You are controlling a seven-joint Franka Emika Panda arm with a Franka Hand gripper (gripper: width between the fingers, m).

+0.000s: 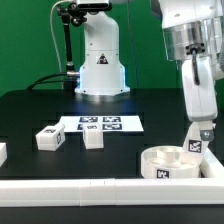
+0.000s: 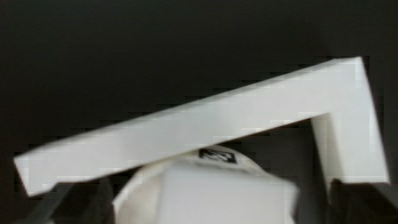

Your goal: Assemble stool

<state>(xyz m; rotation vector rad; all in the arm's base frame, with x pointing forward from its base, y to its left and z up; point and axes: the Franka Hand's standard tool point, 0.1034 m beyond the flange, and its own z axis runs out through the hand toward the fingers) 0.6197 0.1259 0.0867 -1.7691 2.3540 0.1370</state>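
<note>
Exterior view: one black table, one white arm base at the back, one marker board lying flat in front of it, one front rail along the near edge.

Stool parts counted: one round seat and three legs. Seat on the table toward the exterior view's right, just behind the front rail, with a square tag on its side wall. One leg in the seat, upright inside the rim on the exterior view's right side. One loose leg and a second loose leg on the table in front of the marker board, near each other and well apart from the seat. One more white piece at the exterior view's left edge, cut off, kind not clear.

Fingers on either side of the top of the leg in the seat; contact not clear from here.

Wrist view only: leg in the seat seen from above, one tag on the seat's side wall, a dark gap on either side, so fingers apart and clamped on nothing. Behind it, one rail corner, two white rails meeting on the black table.

Exterior view only: both loose legs, marker board, arm base.
</note>
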